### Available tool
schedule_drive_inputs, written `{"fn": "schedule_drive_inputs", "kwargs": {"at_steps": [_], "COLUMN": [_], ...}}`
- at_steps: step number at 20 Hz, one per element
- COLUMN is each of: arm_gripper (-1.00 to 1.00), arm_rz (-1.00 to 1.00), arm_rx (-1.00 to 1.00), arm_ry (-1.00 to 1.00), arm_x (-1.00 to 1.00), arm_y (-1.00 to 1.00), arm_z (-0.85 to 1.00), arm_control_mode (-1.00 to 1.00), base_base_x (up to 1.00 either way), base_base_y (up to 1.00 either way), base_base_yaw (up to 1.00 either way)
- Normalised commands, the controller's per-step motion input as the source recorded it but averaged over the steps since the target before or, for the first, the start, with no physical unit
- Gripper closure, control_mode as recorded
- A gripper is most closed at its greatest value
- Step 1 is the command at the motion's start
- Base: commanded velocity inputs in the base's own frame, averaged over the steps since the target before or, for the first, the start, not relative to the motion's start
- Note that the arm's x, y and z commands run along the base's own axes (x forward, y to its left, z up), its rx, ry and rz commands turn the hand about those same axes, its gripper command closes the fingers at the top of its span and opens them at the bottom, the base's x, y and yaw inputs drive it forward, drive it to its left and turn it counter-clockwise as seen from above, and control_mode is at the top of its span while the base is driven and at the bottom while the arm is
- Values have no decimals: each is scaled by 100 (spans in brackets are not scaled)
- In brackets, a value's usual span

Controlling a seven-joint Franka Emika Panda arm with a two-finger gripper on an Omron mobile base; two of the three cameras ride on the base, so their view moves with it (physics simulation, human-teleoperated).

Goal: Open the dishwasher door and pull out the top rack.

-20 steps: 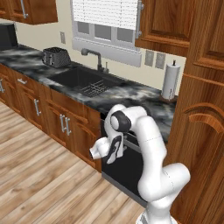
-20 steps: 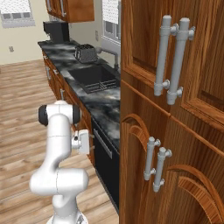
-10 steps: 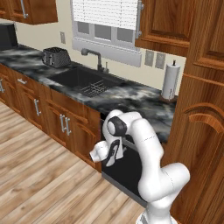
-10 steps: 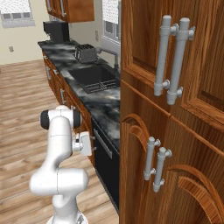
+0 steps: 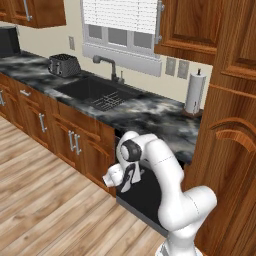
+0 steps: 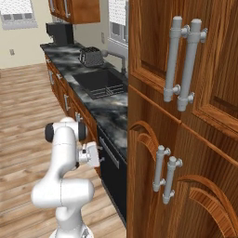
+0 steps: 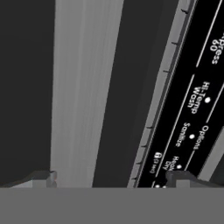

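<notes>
The dishwasher door point(image 5: 145, 197) is a black panel under the marble counter, and it stands closed. My gripper point(image 5: 128, 181) is right in front of its upper part, at the height of the silver bar handle point(image 6: 110, 152). In the hand view the grey handle point(image 7: 83, 87) runs lengthwise beyond my two fingertips point(image 7: 41, 177), with the printed control strip point(image 7: 192, 113) beside it. The gripper point(image 7: 114, 179) is open, not yet around the bar. The top rack is hidden behind the closed door.
Brown cabinet doors point(image 5: 75, 142) flank the dishwasher on the left, and a tall wooden cabinet point(image 5: 230, 165) stands close on the right. On the counter are a sink point(image 5: 97, 95), a toaster point(image 5: 64, 65) and a paper towel roll point(image 5: 194, 93). Wooden floor point(image 5: 45, 200) lies to the left.
The hand has sunk a little and drawn closer to the door's handle. The jaws stay equally wide, and the door has not moved.
</notes>
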Motion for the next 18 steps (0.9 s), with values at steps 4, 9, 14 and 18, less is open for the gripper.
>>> {"fn": "schedule_drive_inputs", "kwargs": {"at_steps": [4,9,14,18], "arm_gripper": [-100,-100,-100,-100], "arm_rz": [0,0,0,0], "arm_rx": [0,0,0,0], "arm_ry": [0,0,0,0], "arm_x": [21,22,21,16], "arm_y": [-12,-15,-14,-15], "arm_z": [-16,-14,-13,-10], "arm_control_mode": [-100,-100,-100,-100], "base_base_x": [0,0,0,0], "base_base_y": [0,0,0,0], "base_base_yaw": [0,0,0,0]}}
